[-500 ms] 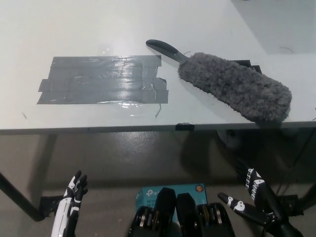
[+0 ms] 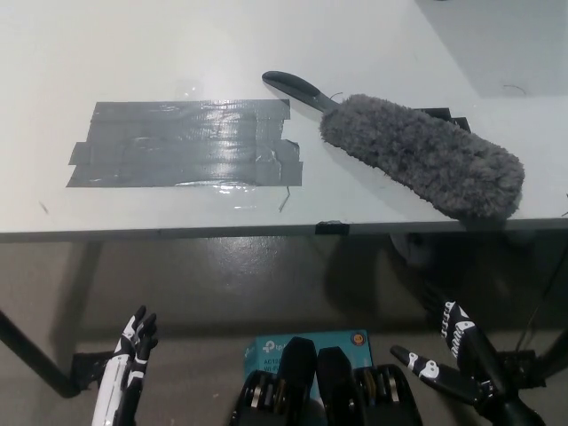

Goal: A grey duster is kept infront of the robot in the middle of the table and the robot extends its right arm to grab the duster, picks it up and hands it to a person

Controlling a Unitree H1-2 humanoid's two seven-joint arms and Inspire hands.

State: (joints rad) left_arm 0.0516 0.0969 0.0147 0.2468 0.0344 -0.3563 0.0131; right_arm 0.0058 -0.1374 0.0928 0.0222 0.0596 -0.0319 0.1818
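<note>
The grey fluffy duster (image 2: 424, 166) lies on the white table (image 2: 133, 53), at its right side near the front edge. Its dark handle (image 2: 297, 89) points up and to the left. My black right hand (image 2: 461, 366) hangs below the table's front edge at the lower right, open, fingers spread, holding nothing. It is well short of the duster. My white left hand (image 2: 127, 368) rests low at the lower left, fingers slightly apart, empty.
A large patch of grey tape (image 2: 186, 144) covers the table's middle left. A teal box (image 2: 306, 348) sits on the floor below. A table leg (image 2: 31, 355) slants at the lower left.
My right hand has not moved. The duster and the left hand have not moved.
</note>
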